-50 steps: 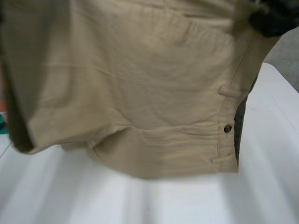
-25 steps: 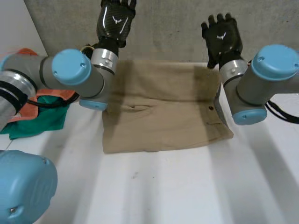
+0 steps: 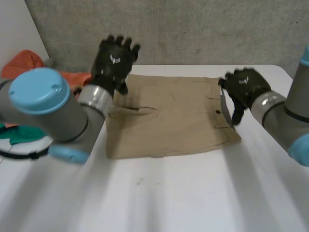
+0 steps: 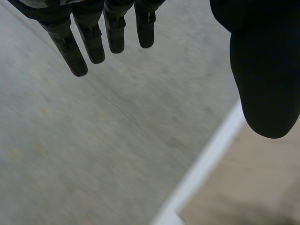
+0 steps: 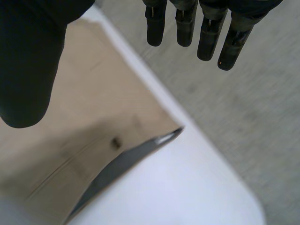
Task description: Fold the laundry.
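One tan garment (image 3: 169, 116) lies on white table (image 3: 193, 193).

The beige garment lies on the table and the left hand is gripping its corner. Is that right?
No: the left hand is open, fingers straight and holding nothing, as the left wrist view shows. The beige garment does lie on the table.

White counter (image 3: 169, 193), plain top. There's a pair of tan shorts (image 3: 169, 116) lying flat on the far half, pretty much smoothed out, and the far edge of them sits close to the counter's back edge. The waistband end points to the robot's right, with a small dark button and a bit of dark lining showing. Off at the robot's left edge there's an orange cloth (image 3: 24, 63), with a green cloth (image 3: 14, 134) bunched just beside it.
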### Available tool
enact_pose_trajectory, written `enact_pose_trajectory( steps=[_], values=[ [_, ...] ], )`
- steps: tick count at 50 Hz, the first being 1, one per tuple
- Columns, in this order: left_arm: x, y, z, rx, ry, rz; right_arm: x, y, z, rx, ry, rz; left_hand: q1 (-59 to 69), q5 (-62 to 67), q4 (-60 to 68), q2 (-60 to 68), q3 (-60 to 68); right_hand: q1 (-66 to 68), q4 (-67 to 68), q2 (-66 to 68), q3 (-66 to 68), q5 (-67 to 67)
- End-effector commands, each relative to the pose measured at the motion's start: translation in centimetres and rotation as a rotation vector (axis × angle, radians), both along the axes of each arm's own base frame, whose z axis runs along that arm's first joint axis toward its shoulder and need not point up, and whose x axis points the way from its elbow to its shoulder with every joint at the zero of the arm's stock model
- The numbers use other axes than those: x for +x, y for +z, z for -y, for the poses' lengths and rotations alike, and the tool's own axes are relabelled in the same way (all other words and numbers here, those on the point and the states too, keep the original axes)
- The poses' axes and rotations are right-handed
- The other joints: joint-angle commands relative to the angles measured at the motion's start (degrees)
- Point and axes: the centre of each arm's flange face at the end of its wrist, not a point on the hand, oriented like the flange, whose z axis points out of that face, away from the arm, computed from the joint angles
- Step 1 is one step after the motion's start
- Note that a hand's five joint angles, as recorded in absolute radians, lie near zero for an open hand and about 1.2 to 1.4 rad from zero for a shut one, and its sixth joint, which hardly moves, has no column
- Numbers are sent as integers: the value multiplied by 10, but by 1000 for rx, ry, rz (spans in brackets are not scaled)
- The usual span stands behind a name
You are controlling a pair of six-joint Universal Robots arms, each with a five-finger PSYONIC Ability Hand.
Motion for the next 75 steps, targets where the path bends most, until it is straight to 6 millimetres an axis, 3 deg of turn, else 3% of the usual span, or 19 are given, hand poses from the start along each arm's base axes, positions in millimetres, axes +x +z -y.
enact_pose_trajectory(
  steps=[1,5,10,15,19,23,25,28,40,51,62,69,75],
  values=[
    [29,-39,-56,297,-19,59,-18,-29,-6,144,13,-22,182,167,177,176,172,28,10,17,21,7],
    [38,-62,-75,457,-18,79,-23,-44,-4,195,43,-10,321,306,317,316,312,92,74,81,85,71],
    [47,-76,-85,603,4,80,-17,-76,2,231,112,-14,409,394,405,404,400,149,131,138,142,128],
    [50,-89,-84,678,23,94,-15,-94,12,198,129,-41,369,354,364,363,360,225,207,214,218,204],
    [52,-105,-74,713,47,108,-12,-106,17,185,141,-68,262,247,257,256,252,240,222,229,233,219],
    [49,-108,-65,709,55,106,-10,-113,22,175,149,-78,245,230,240,239,235,354,336,344,347,333],
    [47,-112,-60,710,59,109,-9,-113,23,170,150,-78,223,208,218,217,213,438,420,428,431,417],
    [43,-121,-54,720,62,119,-8,-112,26,154,151,-74,206,191,201,200,196,682,665,672,676,662],
    [31,-125,-21,600,115,74,-8,-106,25,132,146,-63,219,204,215,213,210,683,666,673,677,663],
    [21,-139,-8,489,96,223,-8,-105,24,129,146,-63,307,292,302,301,297,683,666,673,677,663],
    [13,-135,11,330,97,197,-8,-104,24,129,140,-65,408,393,403,402,398,683,666,673,677,663],
    [12,-143,16,308,94,238,-8,-102,24,125,140,-64,435,420,430,429,425,683,666,673,677,663],
    [10,-149,21,307,92,246,-9,-101,25,121,131,-67,554,539,549,548,544,683,666,673,677,663]
  ],
)
